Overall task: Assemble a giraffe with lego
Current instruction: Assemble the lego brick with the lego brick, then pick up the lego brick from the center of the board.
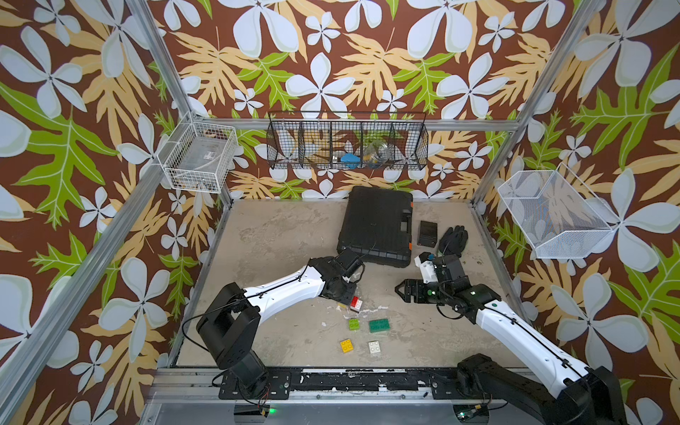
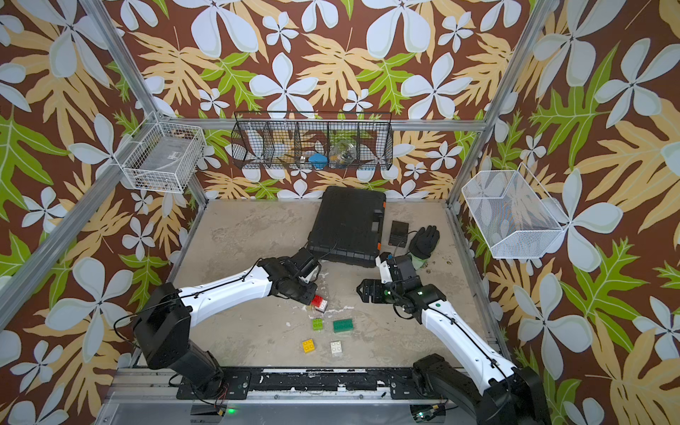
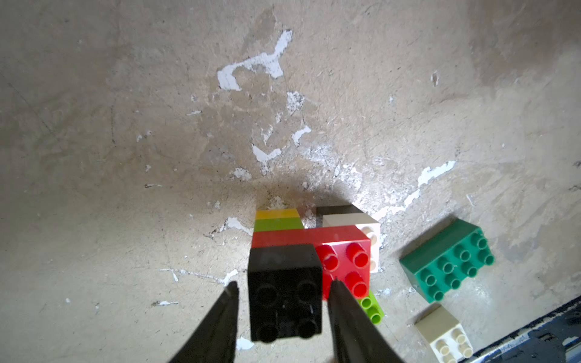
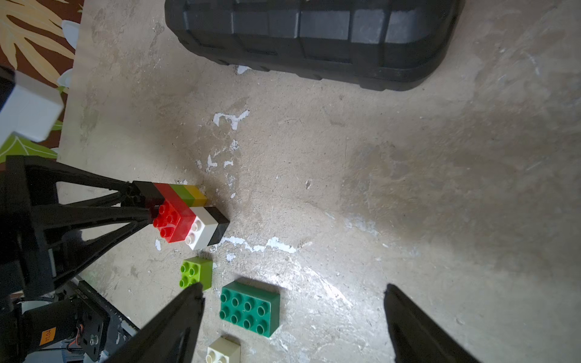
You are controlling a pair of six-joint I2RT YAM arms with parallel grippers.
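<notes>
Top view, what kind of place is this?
Probably a robot test cell: a left arm and right arm mounted at a scuffed table's edge, a metal frame with leaf-print walls, wire baskets hung on it.

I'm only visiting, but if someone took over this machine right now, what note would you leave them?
Left gripper: open, jaws either side of the black brick, not pinching it.
Right gripper: open, empty, above the table.
Done: red body on two short legs, black brick on one end.
Left: neck and head. Loose on the table: lime green brick, dark green brick, yellow brick, white brick.
</notes>
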